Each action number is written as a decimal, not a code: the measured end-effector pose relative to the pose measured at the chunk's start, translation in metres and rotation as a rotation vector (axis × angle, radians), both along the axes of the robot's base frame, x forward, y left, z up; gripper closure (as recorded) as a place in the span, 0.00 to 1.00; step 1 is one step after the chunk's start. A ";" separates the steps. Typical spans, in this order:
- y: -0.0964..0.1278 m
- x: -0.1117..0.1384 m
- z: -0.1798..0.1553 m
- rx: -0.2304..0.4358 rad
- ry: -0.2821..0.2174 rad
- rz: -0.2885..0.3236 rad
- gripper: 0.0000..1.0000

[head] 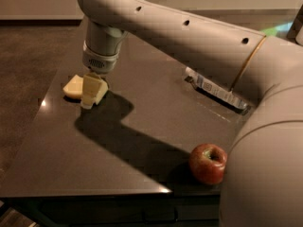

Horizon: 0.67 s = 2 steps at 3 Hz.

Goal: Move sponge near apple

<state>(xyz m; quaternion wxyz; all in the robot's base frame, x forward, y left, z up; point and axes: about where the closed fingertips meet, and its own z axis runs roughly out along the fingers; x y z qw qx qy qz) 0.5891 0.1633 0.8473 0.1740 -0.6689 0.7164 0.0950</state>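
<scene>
You have one sponge [72,86], one apple [208,163] and one bottle [215,90] on the counter [57,160]. The apple sits near the front edge. The sponge lies far to the apple's left and farther back, well apart from it. Your one pincer [93,91] points down on the sponge's apple-facing side; you cannot tell whether it is open or closed. The bottle lies on its side behind the apple, partly hidden by the arm.

Dark tabletop [61,164], clear plastic water bottle [213,88] lying on its side, far right
</scene>
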 end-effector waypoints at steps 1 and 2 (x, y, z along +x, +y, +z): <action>-0.001 0.000 0.001 -0.009 0.003 0.007 0.41; -0.009 -0.002 0.008 -0.007 0.003 0.021 0.64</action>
